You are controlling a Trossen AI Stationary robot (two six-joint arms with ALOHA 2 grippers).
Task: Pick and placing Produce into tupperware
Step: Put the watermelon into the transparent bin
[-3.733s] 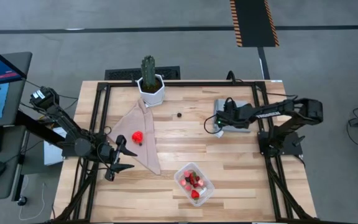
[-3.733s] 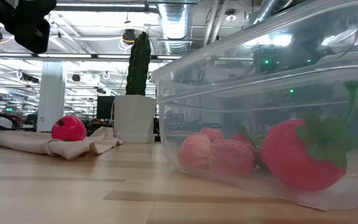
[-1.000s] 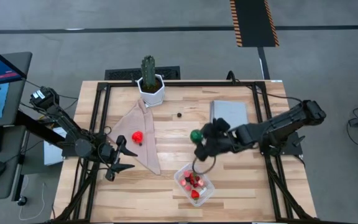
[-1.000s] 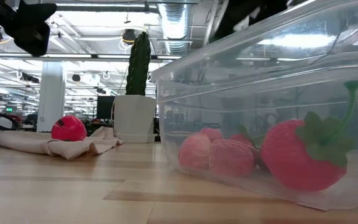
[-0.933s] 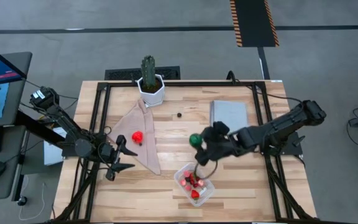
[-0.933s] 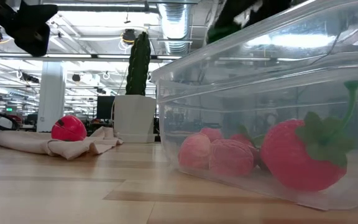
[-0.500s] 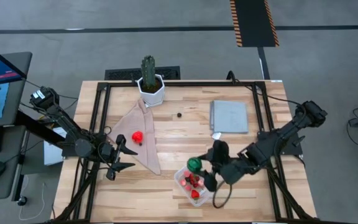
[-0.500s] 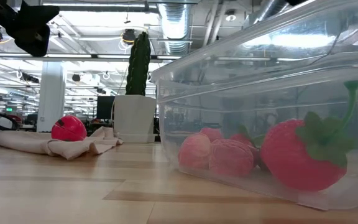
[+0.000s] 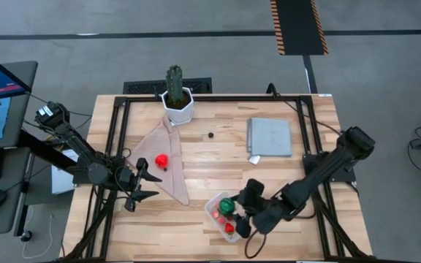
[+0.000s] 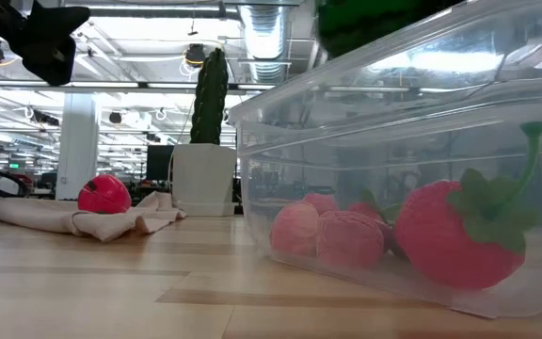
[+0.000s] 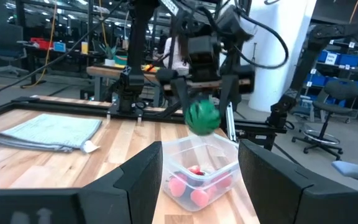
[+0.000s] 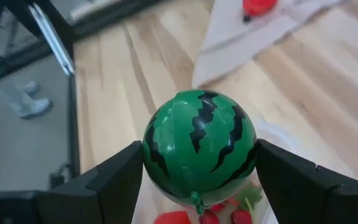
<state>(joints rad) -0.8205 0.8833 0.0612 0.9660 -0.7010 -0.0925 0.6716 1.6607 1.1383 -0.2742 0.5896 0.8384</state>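
At the worktop's (image 9: 196, 234) left edge the left gripper (image 9: 143, 185) waits, its fingers spread on nothing, exactly where it sat seconds ago. Just right of it a beige cloth (image 9: 165, 157) carries one red piece (image 9: 161, 159), while a cactus (image 9: 175, 91) stands at the far edge and a dark berry (image 9: 210, 134) lies on bare wood nearby; neither piece has moved. Farther right, the right gripper (image 9: 229, 207) has swung in from the grey mat (image 9: 270, 136) over the last few seconds and now hangs over the tub (image 9: 243, 226) at the near edge, fingers pinching the green striped ball (image 9: 226, 205) wide across its middle. The wrist view shows the ball (image 12: 199, 148) directly above the red pieces (image 12: 173, 218) already inside, so this piece looks a release away from done, leaving the red piece and the berry to fetch. The tub sits close to the worktop's near edge and its load fills much of the floor, so the ball may roll or settle high on release. Open wood between the cloth, mat and tub leaves a clear path back out.
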